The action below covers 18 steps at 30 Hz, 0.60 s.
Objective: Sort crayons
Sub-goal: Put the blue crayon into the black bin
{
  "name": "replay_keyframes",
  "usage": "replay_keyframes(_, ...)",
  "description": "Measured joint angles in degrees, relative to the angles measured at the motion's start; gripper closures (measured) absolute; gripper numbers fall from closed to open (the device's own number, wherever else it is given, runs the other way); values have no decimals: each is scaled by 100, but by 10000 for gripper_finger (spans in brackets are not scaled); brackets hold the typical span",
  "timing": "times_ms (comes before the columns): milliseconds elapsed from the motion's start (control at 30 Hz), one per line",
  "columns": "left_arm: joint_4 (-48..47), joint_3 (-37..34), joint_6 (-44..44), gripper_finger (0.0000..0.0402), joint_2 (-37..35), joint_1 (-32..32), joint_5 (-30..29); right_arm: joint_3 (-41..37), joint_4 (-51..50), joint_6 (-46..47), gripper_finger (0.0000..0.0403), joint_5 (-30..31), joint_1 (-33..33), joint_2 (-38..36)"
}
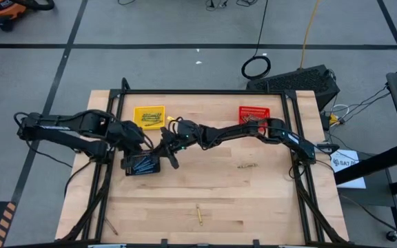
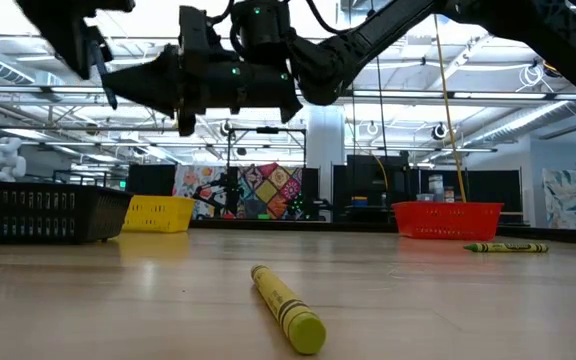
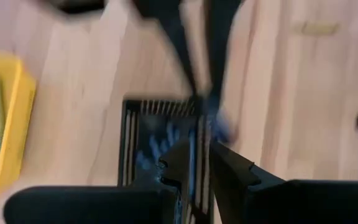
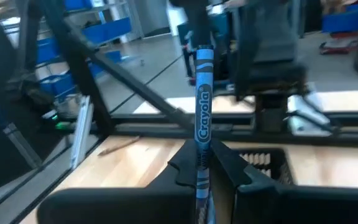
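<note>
One blue crayon [image 4: 204,106] upright — clamped in right pincer [image 4: 205,163].

3 baskets [image 1: 149,116], 2 arms [image 1: 60,129], 1 blue crayon [image 4: 203,106] held, 2 yellow crayons [image 2: 288,308] loose

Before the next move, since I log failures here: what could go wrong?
1. The right gripper pinches the blue crayon only near one end, so it might tilt or slip before release.
2. Both grippers crowd over the black basket; the left gripper hangs above it, and the arms could bump.
3. A crayon dropped from that height may bounce out beside the basket.
</note>
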Motion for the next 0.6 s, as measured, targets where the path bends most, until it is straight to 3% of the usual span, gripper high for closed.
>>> replay_keyframes(200,575,2,-11,338,-1,0,-50,271,-135,-171,397,134,-2,-2)
replay_keyframes(600,566,2,-7,341,25,0,-48,291,-162,-197,397,138,-26,-2)
